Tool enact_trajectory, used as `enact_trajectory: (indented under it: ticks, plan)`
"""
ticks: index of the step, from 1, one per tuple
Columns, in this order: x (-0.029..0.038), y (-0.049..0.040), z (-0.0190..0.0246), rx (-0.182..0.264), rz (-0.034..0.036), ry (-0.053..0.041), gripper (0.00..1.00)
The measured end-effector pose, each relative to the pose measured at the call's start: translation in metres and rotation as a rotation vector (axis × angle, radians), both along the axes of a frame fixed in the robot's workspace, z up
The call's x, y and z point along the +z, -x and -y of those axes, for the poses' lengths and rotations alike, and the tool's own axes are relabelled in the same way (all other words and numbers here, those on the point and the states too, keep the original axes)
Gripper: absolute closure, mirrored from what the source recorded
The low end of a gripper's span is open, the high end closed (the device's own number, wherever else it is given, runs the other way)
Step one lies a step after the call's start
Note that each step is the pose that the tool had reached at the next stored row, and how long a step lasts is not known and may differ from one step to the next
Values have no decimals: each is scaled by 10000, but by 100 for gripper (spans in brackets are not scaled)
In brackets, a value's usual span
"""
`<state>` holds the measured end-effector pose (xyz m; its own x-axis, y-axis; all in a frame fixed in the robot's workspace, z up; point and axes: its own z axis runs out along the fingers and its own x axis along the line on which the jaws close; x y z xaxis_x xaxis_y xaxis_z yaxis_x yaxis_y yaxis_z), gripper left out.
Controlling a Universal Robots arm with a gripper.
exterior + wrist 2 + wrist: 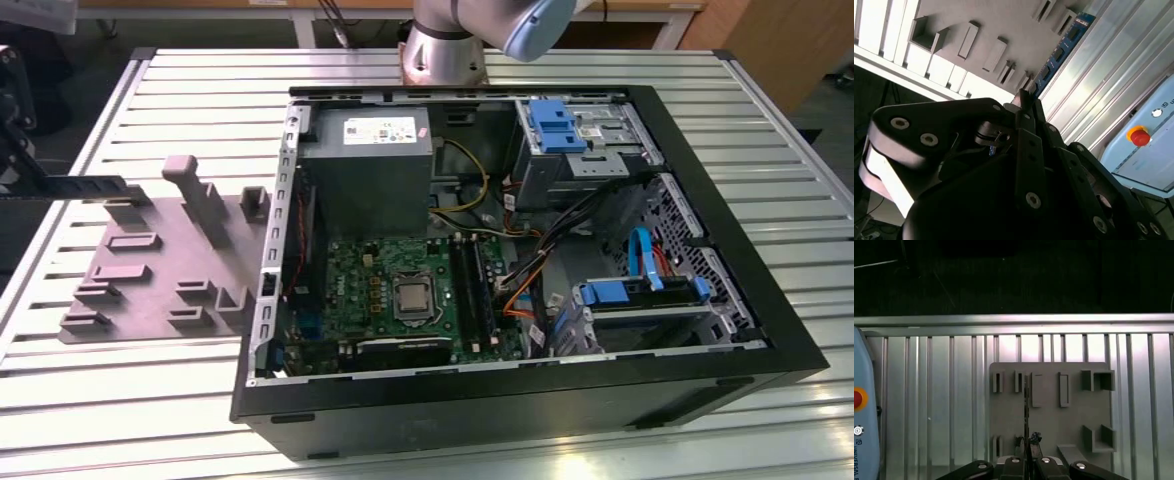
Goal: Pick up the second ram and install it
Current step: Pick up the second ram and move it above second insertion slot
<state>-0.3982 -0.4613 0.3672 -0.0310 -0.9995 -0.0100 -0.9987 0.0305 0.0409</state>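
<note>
So, ram vs end effector: the second ram (1059, 52) ran straight out from the tips of the end effector (1026, 100). One short end was caught between the black fingers (1029, 132) and the rest stuck out well past them.
End effector state: pressed together on that end of the stick, pinching it. In the first wrist view the end effector (1026, 460) sat right on the thin line of the second ram (1026, 405).
Where the ram was: over the grey fixture plate (1049, 415) on the slatted metal worktop (929, 390), running alongside the plate's slots. In the exterior view it showed as a dark strip (87, 186) at the plate's corner toward the exterior view's left, well apart from the open computer case (534, 400).
How the ram looked: a long, flat blue board with a row of black chips down its face in the second wrist view. In the first wrist view it was edge-on and hair-thin.
Hard to make out: the stick was lifted clear of the plate's slots, but the gripped end was hidden behind the fingers. In the exterior view the strip's left end ran into a dark shape at the frame edge that I couldn't make out.
</note>
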Motion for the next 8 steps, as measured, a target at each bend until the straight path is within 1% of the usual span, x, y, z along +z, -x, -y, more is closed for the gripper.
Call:
enact_trajectory:
  ticks: [8]
  plan:
    - [316, 0, -1, -3, -1, 2, 86]
